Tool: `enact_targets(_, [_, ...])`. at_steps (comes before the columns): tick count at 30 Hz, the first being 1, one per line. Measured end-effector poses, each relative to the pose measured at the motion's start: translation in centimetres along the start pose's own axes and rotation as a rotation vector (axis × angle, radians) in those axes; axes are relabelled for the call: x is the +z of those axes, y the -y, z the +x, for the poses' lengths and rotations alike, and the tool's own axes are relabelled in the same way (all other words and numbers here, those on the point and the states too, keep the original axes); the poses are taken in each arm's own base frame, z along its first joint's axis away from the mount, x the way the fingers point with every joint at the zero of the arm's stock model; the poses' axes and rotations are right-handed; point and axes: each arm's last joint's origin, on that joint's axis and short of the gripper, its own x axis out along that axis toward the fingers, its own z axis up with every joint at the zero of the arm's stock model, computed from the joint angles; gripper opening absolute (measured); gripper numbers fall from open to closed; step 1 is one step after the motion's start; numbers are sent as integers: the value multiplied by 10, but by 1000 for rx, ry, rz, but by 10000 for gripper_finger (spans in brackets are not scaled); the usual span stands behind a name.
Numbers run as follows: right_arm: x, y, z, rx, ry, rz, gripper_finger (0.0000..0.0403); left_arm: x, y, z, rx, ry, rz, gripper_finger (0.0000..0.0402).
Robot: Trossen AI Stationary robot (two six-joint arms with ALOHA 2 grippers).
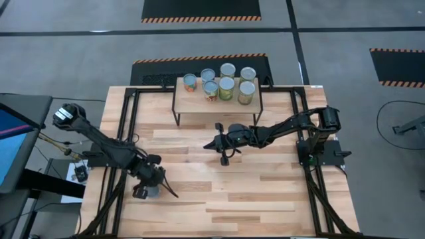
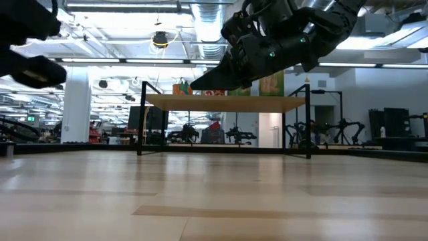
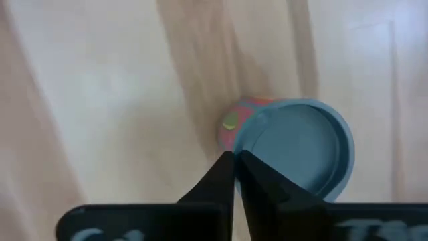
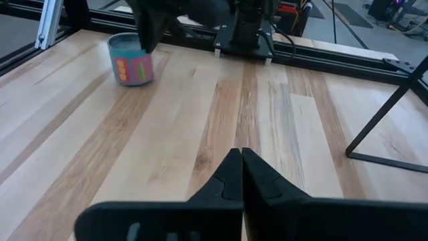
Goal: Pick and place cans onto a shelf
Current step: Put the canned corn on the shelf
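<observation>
A small can (image 3: 301,150) with a blue lid and a red label stands upright on its base on the wooden table near the left front, also seen in the right wrist view (image 4: 132,60). My left gripper (image 3: 235,159) points down over it, shut, with its tips at the lid's rim. My right gripper (image 4: 239,159) hovers shut above the table's middle (image 1: 222,145), in front of the shelf (image 1: 199,106). Several cans (image 1: 227,86) stand on the shelf's light wood top. My left gripper comes at the can from above, its shut fingertips (image 3: 224,167) over the edge of the lid (image 3: 257,134) on the label side. I cannot tell whether the tips touch the rim. The can stands upright on the table.
Black frame rails (image 1: 126,133) run along the table's left and right sides. One thin black shelf leg (image 4: 381,127) stands on the planks close to my right gripper. Bare wood (image 1: 252,192) lies across the table's middle and front.
</observation>
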Motion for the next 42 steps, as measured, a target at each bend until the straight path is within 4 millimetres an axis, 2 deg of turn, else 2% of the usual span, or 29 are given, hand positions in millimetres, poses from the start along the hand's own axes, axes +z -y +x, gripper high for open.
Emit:
enact_targets(5, [0, 0, 0, 0, -4, 1, 8, 7, -14, -18, 50, 13, 1, 2])
enact_targets(9, [-1, 0, 0, 0, -6, 1, 8, 13, -35, -45, 73, 81, -27, 2])
enact_targets(12, [-1, 0, 0, 1, -6, 1, 8, 18, -55, -77, 119, 188, -78, 2])
enact_targets(20, [-1, 0, 0, 1, -7, 1, 8, 34, -112, -188, 406, 495, -364, 2])
enact_targets(25, [-1, 0, 0, 1, -7, 2, 8, 45, -163, -236, 439, 584, -491, 2])
enact_targets(29, [-1, 0, 0, 1, -9, 2, 8, 55, -214, -246, 362, 511, -571, 2])
enact_targets(35, [-2, 0, 0, 3, -16, 2, 8, 68, -293, -231, 341, 292, -701, 2])
enact_targets(38, [-3, 0, 0, 5, -27, 3, 8, 75, -315, -220, 334, 227, -715, 2])
enact_targets(42, [-3, -1, 0, 6, -34, -2, 8, 83, -327, -210, 337, 201, -708, 2])
